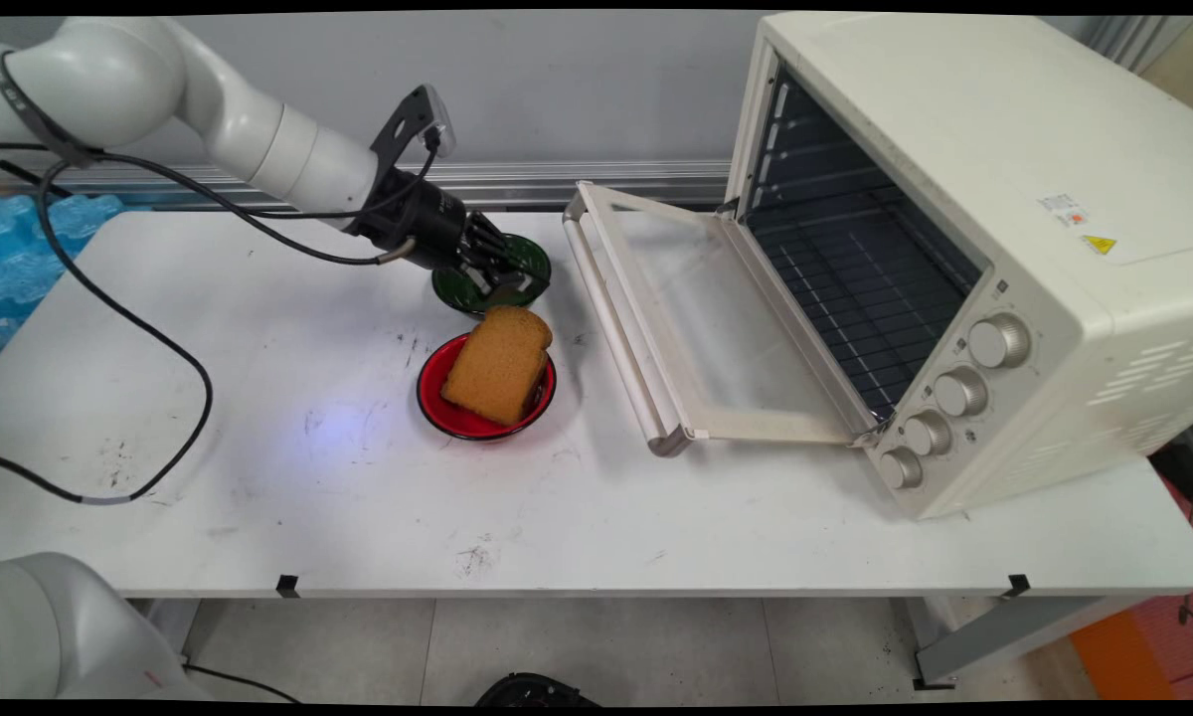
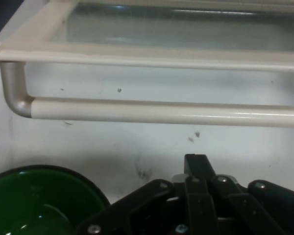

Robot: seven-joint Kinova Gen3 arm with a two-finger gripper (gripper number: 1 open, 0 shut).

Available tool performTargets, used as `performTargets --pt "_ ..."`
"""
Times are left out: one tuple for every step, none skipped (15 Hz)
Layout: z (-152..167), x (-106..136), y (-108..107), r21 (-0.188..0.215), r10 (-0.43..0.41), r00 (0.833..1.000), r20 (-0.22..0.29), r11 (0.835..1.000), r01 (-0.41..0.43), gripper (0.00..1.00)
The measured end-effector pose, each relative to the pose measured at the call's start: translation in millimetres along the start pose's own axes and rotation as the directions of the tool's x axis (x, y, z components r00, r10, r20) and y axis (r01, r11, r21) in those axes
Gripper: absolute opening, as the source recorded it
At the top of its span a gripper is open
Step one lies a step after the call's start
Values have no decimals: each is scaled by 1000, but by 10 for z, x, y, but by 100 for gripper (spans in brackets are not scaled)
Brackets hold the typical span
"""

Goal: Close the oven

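Main view. You see the black two-finger gripper (image 1: pixel 505 283) held low over the near rim of the dark green round bowl (image 1: pixel 491 274), with the white arm reaching in from the upper left. Just toward you from the gripper lies the brown slice of bread (image 1: pixel 498 363), leaning in the red round bowl (image 1: pixel 486 389); its rounded top edge points up toward the gripper, so its long axis runs roughly from the gripper toward the table's near side. The two bowls sit close together, the green behind the red. To the right stands the cream-coloured toaster oven (image 1: pixel 964 249), its glass door (image 1: pixel 716 328) folded down flat over the white table (image 1: pixel 308 477), the handle bar facing the bowls. Whether the fingers are parted or closed you cannot tell here: they merge with the green bowl's dark rim.

Hand view. You look along the gripper (image 2: pixel 198 164) toward the oven door's cream handle bar (image 2: pixel 161 111), which crosses the picture side to side, well clear of the fingertips. The fingers appear drawn together into one narrow black tip, with no gap and nothing between them. The green bowl (image 2: pixel 34 205) fills the lower left corner, beside the linkage. The bread and red bowl, plain in the main view, do not show here.
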Motion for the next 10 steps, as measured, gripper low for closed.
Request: performTargets --pt "25 -18 0 0 -1 1000 -4 1000 1 0" --pt "39 -33 1 0 -2 1000 -6 1000 2 0" --pt "59 -56 2 1 -3 1000 -10 1000 3 0" --pt "73 -71 3 2 -5 1000 -12 1000 5 0" --pt "93 -93 4 3 -6 1000 -16 1000 6 0" --pt "120 -117 4 5 -9 1000 -20 1000 9 0" --pt "146 -141 5 6 -11 1000 -24 1000 11 0" --pt "169 -160 5 8 -13 1000 -29 1000 13 0" --pt "184 -169 5 9 -13 999 -32 1000 14 0" --pt "208 -182 5 12 -15 999 -39 1000 15 0"
